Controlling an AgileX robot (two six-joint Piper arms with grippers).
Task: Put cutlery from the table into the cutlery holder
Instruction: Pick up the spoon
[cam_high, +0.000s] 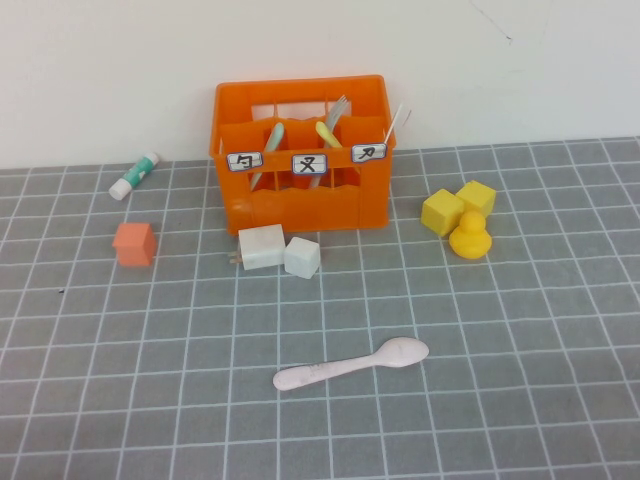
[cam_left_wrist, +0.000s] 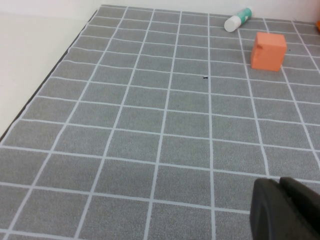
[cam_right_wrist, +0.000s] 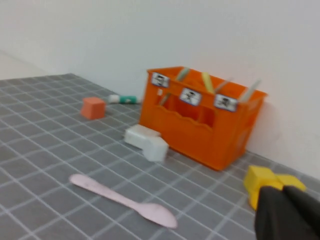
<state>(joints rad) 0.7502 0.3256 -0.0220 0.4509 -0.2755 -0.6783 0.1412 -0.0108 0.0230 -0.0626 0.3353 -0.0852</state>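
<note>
The pale pink spoon (cam_high: 350, 365) lies flat on the grey grid table (cam_high: 520, 400), in front of the orange cutlery holder (cam_high: 300, 205); it also shows in the right wrist view (cam_right_wrist: 122, 199). A grey-green fork (cam_high: 339, 106) stands in the holder among other utensils. The holder also shows in the right wrist view (cam_right_wrist: 200, 135). My left gripper (cam_left_wrist: 281, 186) is shut and empty, well above the table at the left. My right gripper (cam_right_wrist: 284, 192) is shut and empty, high on the right, well apart from the spoon. Neither gripper shows in the high view.
Two white blocks (cam_high: 278, 250) sit just in front of the holder. An orange cube (cam_high: 134, 244) and a white-and-teal tube (cam_high: 134, 175) lie at the left. Two yellow blocks (cam_high: 457, 205) and a yellow duck (cam_high: 469, 236) sit at the right.
</note>
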